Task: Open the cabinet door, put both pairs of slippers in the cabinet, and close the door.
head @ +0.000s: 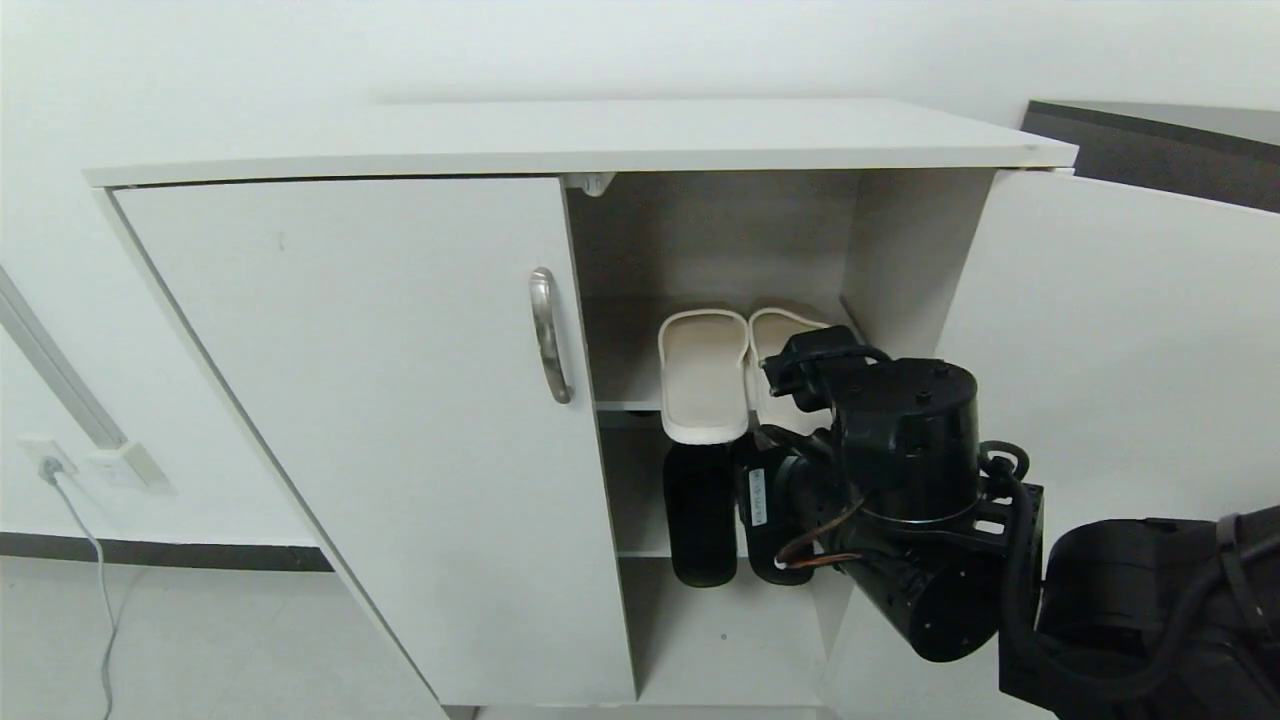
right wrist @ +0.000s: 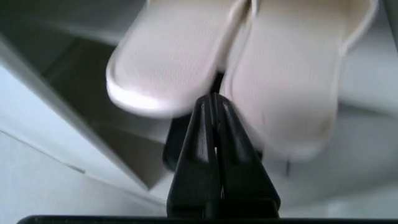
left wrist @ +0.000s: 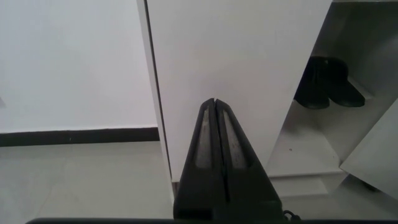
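Note:
The cabinet (head: 600,135) has its right door (head: 1120,330) swung open and its left door (head: 350,400) closed. A white pair of slippers (head: 703,375) lies on the upper shelf, heels hanging over the front edge. A black pair of slippers (head: 700,515) lies on the shelf below and shows again as the black slippers (left wrist: 326,84) in the left wrist view. My right gripper (right wrist: 214,98) is shut and empty, its tips just in front of the heels of the white slippers (right wrist: 174,62), at the gap between them. My left gripper (left wrist: 214,102) is shut and empty, low before the closed left door (left wrist: 236,56).
A curved metal handle (head: 545,335) sits on the closed left door. A wall socket with a hanging cable (head: 45,465) is at the left, above the tiled floor (head: 150,640). A dark panel (head: 1150,140) stands behind the cabinet at the right.

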Controlling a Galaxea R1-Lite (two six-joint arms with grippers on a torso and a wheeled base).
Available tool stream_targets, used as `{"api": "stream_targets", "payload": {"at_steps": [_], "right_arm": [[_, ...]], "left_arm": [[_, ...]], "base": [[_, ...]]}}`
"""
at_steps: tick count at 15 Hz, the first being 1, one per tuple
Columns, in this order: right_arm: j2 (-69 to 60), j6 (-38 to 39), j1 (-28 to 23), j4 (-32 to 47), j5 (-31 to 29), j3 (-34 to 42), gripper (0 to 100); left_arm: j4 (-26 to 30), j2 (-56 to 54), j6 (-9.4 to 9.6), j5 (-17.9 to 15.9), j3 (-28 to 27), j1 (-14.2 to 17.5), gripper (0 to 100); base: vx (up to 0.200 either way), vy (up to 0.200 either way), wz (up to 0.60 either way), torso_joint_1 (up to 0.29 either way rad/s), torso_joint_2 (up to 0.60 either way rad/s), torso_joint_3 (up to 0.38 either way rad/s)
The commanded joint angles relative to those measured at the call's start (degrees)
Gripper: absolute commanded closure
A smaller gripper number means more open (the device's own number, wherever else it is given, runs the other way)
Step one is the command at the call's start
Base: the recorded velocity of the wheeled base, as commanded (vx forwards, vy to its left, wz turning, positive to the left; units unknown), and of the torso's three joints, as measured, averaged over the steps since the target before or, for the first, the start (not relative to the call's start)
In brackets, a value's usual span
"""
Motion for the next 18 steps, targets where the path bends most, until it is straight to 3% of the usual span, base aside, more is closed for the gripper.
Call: {"api": "stream_targets", "payload": {"at_steps": [1, 11, 18], "right_arm": [[0.13, -0.03, 0.06, -0.21, 0.04, 0.75, 100], [0.48, -2.49, -0.03, -4.60, 0.83, 3.39, 100], [1.27, -2.49, 0.06, -4.69, 0.83, 3.74, 100]], "left_arm": [[0.00, -0.01, -0.07, 0.02, 0.00, 0.00, 100], [0.00, -0.01, -0.24, 0.02, 0.00, 0.00, 100], [0.00, -0.01, -0.33, 0.11, 0.00, 0.00, 100]], "base": [[-0.200, 0.000, 0.00, -0.002, 0.00, 0.002], [-0.200, 0.000, 0.00, 0.001, 0.00, 0.005], [0.000, 0.000, 0.00, 0.000, 0.00, 0.000]]}}
